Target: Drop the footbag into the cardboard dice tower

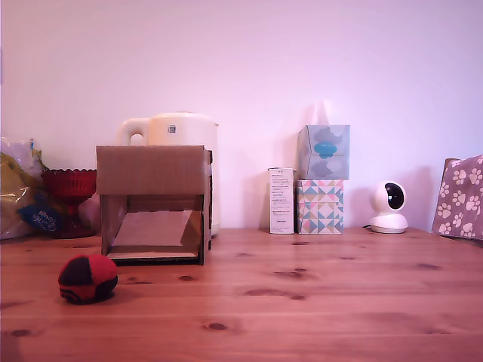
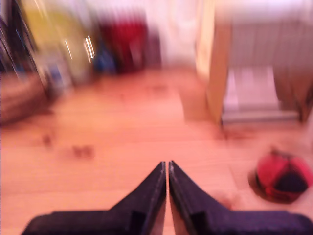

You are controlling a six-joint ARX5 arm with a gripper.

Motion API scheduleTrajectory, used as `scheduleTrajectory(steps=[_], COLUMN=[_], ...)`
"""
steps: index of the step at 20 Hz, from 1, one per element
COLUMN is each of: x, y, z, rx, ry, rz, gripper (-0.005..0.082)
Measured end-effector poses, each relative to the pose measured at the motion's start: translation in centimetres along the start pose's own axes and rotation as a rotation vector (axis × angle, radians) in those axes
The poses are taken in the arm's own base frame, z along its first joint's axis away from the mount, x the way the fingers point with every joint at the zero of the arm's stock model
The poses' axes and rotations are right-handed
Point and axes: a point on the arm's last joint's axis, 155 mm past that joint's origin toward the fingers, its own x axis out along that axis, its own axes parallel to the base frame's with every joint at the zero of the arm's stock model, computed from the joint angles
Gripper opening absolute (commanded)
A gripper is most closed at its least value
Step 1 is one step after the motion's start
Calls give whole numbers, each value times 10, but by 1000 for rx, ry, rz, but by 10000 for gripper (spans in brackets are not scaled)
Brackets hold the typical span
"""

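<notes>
While the arm is not seen at all in the exterior view, the black two-fingered gripper (image 2: 167, 166) is shown only in the blurred wrist view, with its tips pressed together and nothing held between them. The small, soft, squashed footbag of red and black panels (image 1: 88, 278) is seen lying on the knotty wooden table (image 1: 317, 302), in front of the plain brown cardboard dice tower (image 1: 154, 204) and a little toward the exterior view's left of it, not touching it. The footbag (image 2: 282, 176) is also seen in the wrist view, off to one side of the gripper and apart from it. A sloped cardboard ramp is shown inside the tower's cut-out front. Only in the exterior view are seen clearly the smooth cream kettle (image 1: 181, 136) behind the tower, the ribbed red glass bowl (image 1: 69, 185), two stacked patterned tissue boxes (image 1: 321, 181) and a round white camera (image 1: 389, 207).
</notes>
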Motion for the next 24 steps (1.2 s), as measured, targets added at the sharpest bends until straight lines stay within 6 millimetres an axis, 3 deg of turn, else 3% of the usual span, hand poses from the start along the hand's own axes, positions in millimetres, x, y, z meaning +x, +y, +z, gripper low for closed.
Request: scheduleTrajectory(steps=[7, 10, 13, 17, 19, 21, 24], x=[0, -3, -9, -34, -35, -22, 1], y=[-2, -15, -31, -54, -65, -75, -89], z=[6, 34, 46, 107, 123, 118, 92], rx=[0, -10, -68, -135, -129, -102, -82], ry=[-23, -133, -154, -217, -168, -58, 111], rz=[-10, -83, -170, -299, -350, -381, -426], gripper=[17, -25, -24, -24, -24, -23, -24])
